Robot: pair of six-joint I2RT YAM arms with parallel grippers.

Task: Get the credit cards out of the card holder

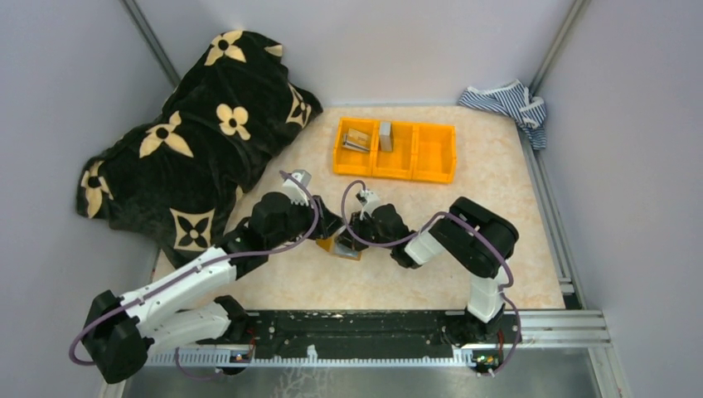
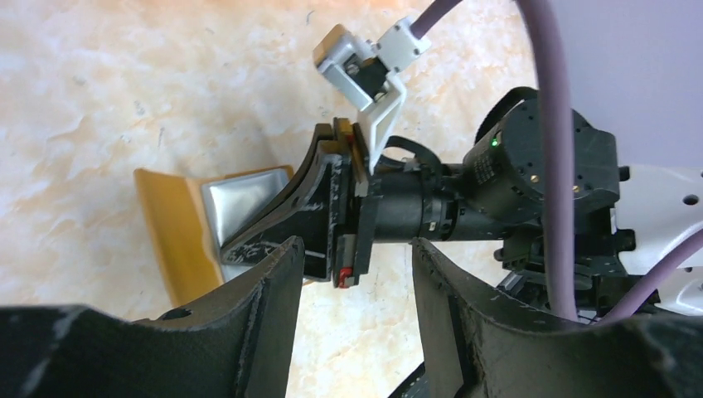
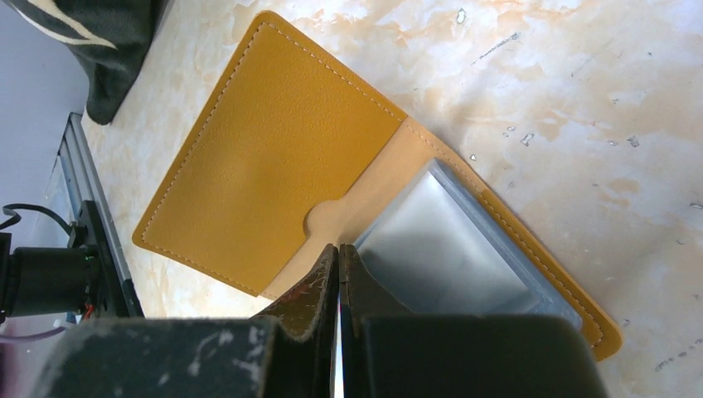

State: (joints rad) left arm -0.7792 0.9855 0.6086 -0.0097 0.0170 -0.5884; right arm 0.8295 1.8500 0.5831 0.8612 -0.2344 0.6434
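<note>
The card holder (image 3: pixel 273 157) lies open on the table, its orange-tan flap sticking up to the left and a grey-blue pocket (image 3: pixel 448 249) with a shiny silver face to the right. Whether that face is a credit card I cannot tell. My right gripper (image 3: pixel 338 250) is shut, its tips pressed down at the pocket's edge by the fold. In the left wrist view the card holder (image 2: pixel 170 236) sits under the right gripper (image 2: pixel 327 207). My left gripper (image 2: pixel 356 286) is open just beside it, with nothing between its fingers. From above, both grippers meet over the card holder (image 1: pixel 344 249).
An orange three-compartment bin (image 1: pixel 435 153) stands behind the arms, with flat grey pieces (image 1: pixel 358 138) in its left and middle compartments. A black patterned blanket (image 1: pixel 199 133) covers the left side. A striped cloth (image 1: pixel 506 104) lies at the back right corner.
</note>
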